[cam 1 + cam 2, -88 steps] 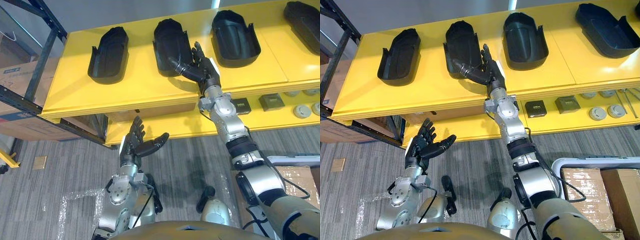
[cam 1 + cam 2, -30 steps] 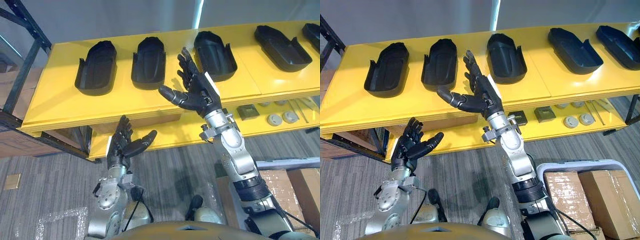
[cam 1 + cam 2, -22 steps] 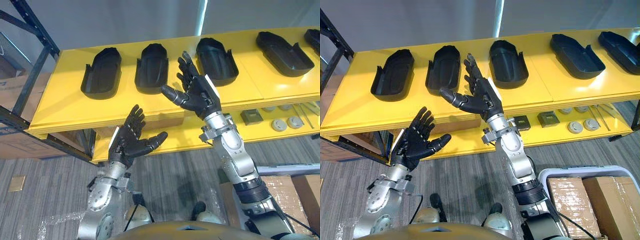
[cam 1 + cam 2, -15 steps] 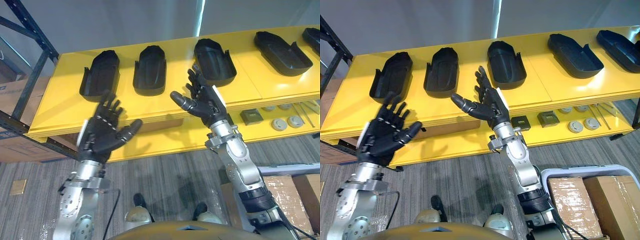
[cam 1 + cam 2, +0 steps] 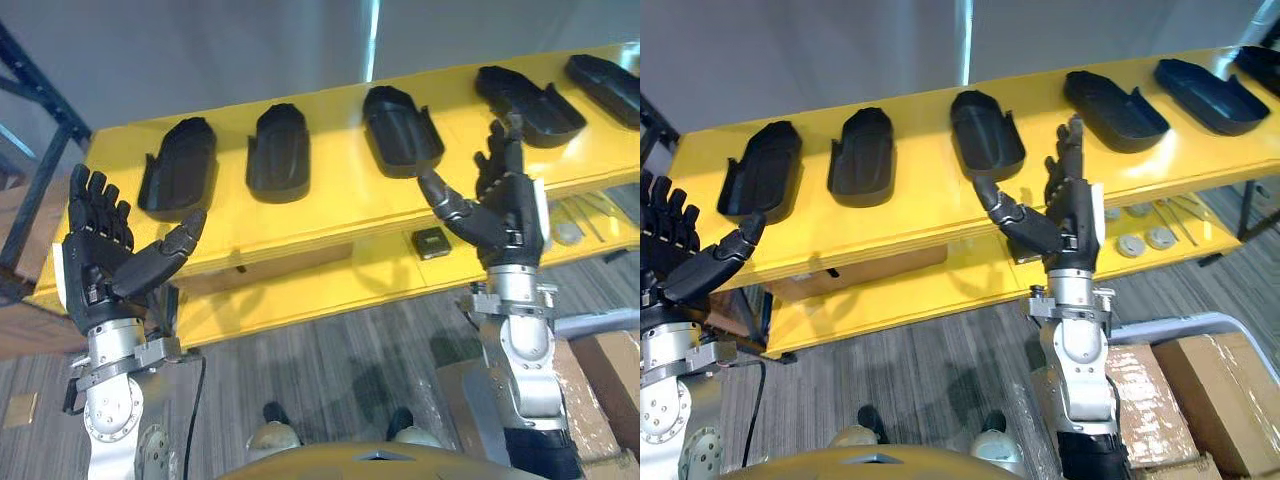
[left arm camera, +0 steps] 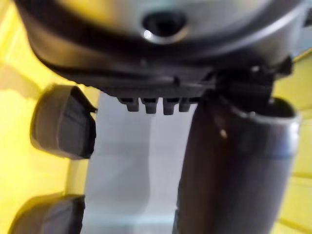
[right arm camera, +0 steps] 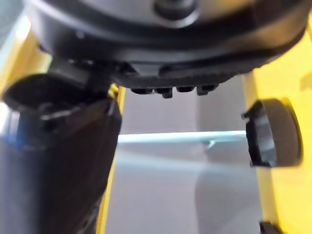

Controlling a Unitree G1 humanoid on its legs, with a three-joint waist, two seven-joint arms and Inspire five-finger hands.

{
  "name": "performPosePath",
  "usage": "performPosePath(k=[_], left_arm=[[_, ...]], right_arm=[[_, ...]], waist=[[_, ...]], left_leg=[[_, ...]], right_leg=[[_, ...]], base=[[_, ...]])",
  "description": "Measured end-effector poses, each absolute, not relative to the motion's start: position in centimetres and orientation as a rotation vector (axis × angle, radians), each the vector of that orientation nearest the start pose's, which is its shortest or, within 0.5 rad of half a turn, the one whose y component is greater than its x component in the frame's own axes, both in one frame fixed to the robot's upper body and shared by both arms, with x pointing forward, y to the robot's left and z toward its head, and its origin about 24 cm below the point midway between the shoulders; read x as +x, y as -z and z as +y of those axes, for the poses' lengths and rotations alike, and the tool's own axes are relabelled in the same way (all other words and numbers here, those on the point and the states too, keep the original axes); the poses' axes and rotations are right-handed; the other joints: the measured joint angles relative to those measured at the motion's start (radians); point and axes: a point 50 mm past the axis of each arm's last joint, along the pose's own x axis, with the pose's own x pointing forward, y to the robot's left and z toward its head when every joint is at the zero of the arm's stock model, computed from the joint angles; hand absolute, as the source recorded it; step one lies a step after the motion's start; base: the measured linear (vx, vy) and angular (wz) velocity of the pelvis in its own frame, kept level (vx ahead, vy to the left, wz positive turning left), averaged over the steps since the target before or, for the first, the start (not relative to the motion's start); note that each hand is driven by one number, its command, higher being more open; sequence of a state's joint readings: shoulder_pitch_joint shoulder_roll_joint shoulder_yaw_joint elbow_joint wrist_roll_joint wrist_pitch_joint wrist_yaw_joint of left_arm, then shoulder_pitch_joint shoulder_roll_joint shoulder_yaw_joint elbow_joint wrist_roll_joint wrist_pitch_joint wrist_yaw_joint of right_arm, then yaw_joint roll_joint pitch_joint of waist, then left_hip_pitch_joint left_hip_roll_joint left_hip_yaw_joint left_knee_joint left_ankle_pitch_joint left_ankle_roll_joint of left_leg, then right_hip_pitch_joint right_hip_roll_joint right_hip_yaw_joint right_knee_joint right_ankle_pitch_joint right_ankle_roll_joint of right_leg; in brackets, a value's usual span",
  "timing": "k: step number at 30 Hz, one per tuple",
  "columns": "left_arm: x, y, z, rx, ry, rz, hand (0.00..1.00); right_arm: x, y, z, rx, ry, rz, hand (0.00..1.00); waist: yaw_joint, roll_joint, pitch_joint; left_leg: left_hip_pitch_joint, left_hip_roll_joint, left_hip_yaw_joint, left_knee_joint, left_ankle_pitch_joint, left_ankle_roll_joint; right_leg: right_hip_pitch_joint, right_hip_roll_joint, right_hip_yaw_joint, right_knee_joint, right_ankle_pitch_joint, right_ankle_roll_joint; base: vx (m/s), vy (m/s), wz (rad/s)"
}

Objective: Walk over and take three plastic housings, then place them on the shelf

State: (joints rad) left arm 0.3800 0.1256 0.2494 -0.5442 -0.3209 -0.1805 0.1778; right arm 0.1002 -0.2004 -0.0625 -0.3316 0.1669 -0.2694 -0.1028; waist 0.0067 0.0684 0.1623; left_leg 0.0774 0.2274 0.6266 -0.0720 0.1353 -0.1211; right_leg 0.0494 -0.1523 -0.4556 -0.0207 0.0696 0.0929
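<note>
In the left eye view the left hand (image 5: 95, 275) is raised before the yellow shelf (image 5: 340, 200), fingers spread and empty. The leftmost housing (image 5: 180, 165) lies just beyond it and to its right, long axis running away from the robot. The right hand (image 5: 510, 215), likewise spread and empty, stands between the third housing (image 5: 402, 130) and the fourth housing (image 5: 528, 100), so either looks like a short forward reach. The right eye view adds the second housing (image 5: 862, 155), a lower shelf (image 5: 910, 298) carrying small parts (image 5: 1145, 240), grey carpet (image 5: 920, 380) and cardboard boxes (image 5: 1200, 380). The left wrist view shows, past a straight thumb (image 6: 229, 170), two housings (image 6: 63, 122) on the yellow board. The right wrist view shows a single housing (image 7: 273, 131) ahead of that hand.
</note>
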Motion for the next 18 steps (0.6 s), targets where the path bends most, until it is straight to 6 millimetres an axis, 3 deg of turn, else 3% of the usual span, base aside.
performPosePath(k=[3, 5, 8, 11, 12, 16, 18], left_arm=[[16.7, -12.5, 24.1, -0.063, -0.421, -0.438, 1.00], [17.8, -13.2, 24.2, -0.059, -0.414, -0.475, 1.00], [18.5, -13.4, 24.9, -0.057, -0.428, -0.489, 1.00], [18.4, -13.1, 26.0, -0.066, -0.459, -0.472, 1.00], [18.6, -13.1, 26.4, -0.065, -0.481, -0.470, 1.00], [19.6, -13.3, 27.2, -0.040, -0.494, -0.464, 1.00], [20.8, -13.5, 27.9, -0.008, -0.494, -0.451, 1.00]], right_arm=[[20.6, -12.0, -20.9, -0.152, 0.276, -0.520, 1.00], [19.2, -11.6, -23.3, -0.274, 0.469, -0.503, 1.00], [17.7, -10.7, -26.9, -0.287, 0.648, -0.462, 1.00], [15.6, -7.2, -29.1, -0.270, 0.704, -0.279, 1.00], [14.2, -4.6, -29.2, -0.258, 0.667, -0.144, 1.00], [11.2, 1.7, -27.9, -0.222, 0.479, 0.186, 1.00], [10.0, 5.3, -25.9, -0.171, 0.324, 0.359, 1.00]], waist=[[-0.032, -0.001, 0.000], [-0.047, 0.002, -0.001], [-0.070, 0.003, 0.000], [-0.095, 0.007, 0.000], [-0.095, 0.011, 0.001], [-0.100, 0.025, 0.003], [-0.099, 0.035, 0.017]], left_leg=[[-0.002, 0.001, 0.035, 0.015, -0.008, -0.002], [-0.001, 0.000, 0.054, 0.017, -0.013, 0.001], [0.001, 0.000, 0.070, 0.018, -0.016, 0.003], [0.004, 0.006, 0.092, 0.036, -0.031, 0.006], [0.003, 0.011, 0.105, 0.048, -0.038, 0.006], [0.002, 0.012, 0.108, 0.053, -0.044, 0.013], [-0.003, 0.012, 0.107, 0.058, -0.050, 0.018]], right_leg=[[-0.027, -0.001, 0.039, 0.001, 0.009, 0.000], [-0.039, -0.001, 0.059, 0.002, 0.011, 0.000], [-0.051, 0.000, 0.076, 0.004, 0.011, 0.000], [-0.055, 0.002, 0.093, 0.004, 0.009, 0.000], [-0.064, 0.003, 0.106, 0.008, 0.009, -0.001], [-0.075, -0.001, 0.110, 0.028, -0.002, -0.006], [-0.085, -0.006, 0.111, 0.045, -0.014, -0.010]], base=[[0.05, 0.023, -0.40], [0.04, 0.017, -0.24], [0.02, 0.011, -0.17], [0.01, 0.010, -0.20], [0.00, 0.006, -0.26], [-0.03, 0.004, -0.07], [-0.06, 0.012, 0.01]])
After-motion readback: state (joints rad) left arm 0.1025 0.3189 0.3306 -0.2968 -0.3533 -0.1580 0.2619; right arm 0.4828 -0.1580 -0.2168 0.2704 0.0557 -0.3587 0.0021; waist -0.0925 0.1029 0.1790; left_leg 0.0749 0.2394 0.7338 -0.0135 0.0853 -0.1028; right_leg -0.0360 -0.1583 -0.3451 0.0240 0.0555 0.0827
